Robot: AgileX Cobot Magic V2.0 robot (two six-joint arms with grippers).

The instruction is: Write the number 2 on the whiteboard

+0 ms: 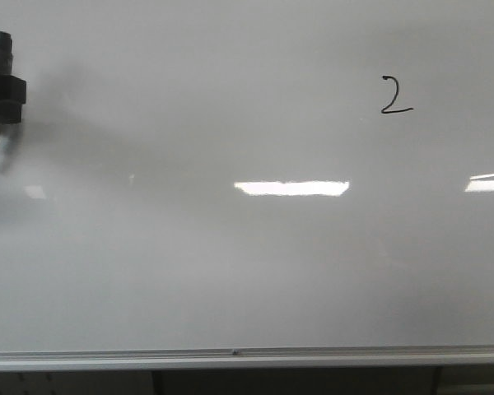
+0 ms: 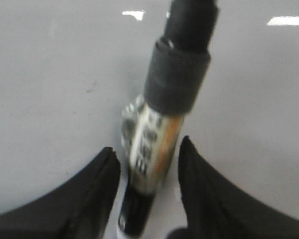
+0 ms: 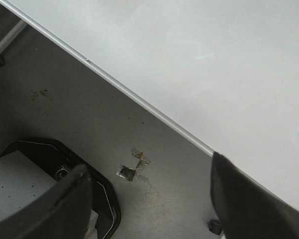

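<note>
One whiteboard [image 1: 230,271], one number 2 [image 1: 394,95] drawn on it, one marker [image 2: 159,129] and two hands can be counted, along with two bright rectangular light reflections [image 1: 291,188] on the glossy surface. The front view alone shows the digit: thin, black, with a curled top and a flat base stroke, well apart from the left hand [image 1: 0,97], which sits at the far left edge of the board with the marker pointing downward and its grey shadow smeared beside it. The left wrist view shows what the front view cannot: two dark, smooth, curved fingers [image 2: 89,199] clamped on the marker's silvery printed barrel, a black cap-like sleeve beyond them, all a little blurred. Only the right wrist view shows the right hand [image 3: 149,199], its two dark fingers spread apart and holding nothing, the board's silver metal rail [image 3: 139,102] running diagonally beyond them over a grey speckled floor [image 3: 89,124]; a black-rimmed base [image 3: 65,159] lies just beside one finger
</note>
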